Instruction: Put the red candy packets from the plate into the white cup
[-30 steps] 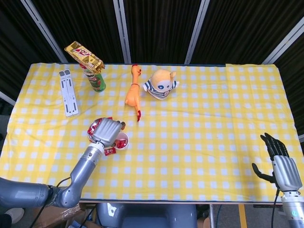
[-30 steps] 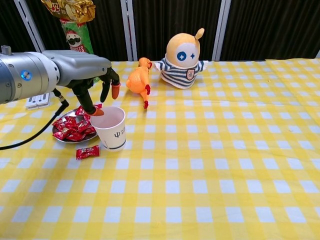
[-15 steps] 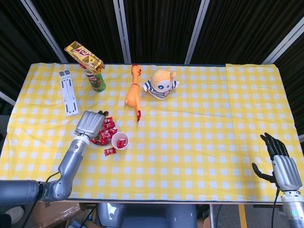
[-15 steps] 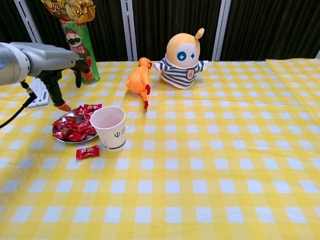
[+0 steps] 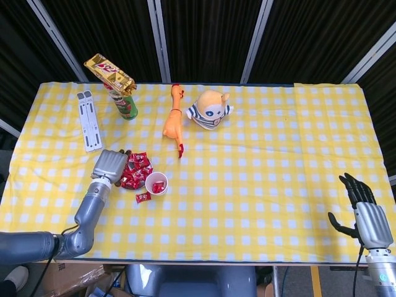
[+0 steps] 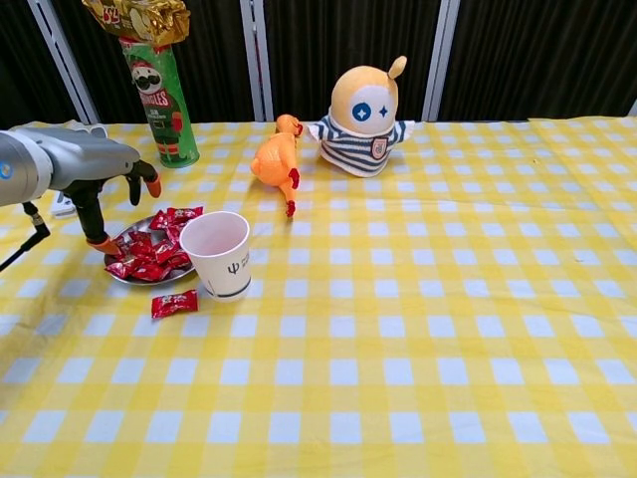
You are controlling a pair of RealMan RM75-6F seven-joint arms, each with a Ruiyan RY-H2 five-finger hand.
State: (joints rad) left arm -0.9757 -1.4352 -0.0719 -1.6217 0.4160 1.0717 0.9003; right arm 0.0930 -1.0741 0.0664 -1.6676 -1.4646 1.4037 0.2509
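A small metal plate (image 6: 117, 276) holds several red candy packets (image 6: 149, 256) (image 5: 135, 171). Just right of it stands the white cup (image 6: 218, 254) (image 5: 156, 183), with a red packet visible inside in the head view. One loose red packet (image 6: 174, 303) (image 5: 143, 197) lies on the cloth in front of the plate. My left hand (image 6: 105, 184) (image 5: 109, 165) hovers at the plate's left edge, fingers spread, holding nothing. My right hand (image 5: 364, 213) hangs open off the table's front right corner, seen only in the head view.
A green chips can (image 6: 154, 95) topped by a gold snack bag, an orange rubber chicken (image 6: 276, 159), and a plush doll (image 6: 366, 121) stand at the back. A white folding stand (image 5: 88, 120) lies at the far left.
My left hand has moved left from above the cup to the plate's left edge and come down a little. The right hand stayed still.
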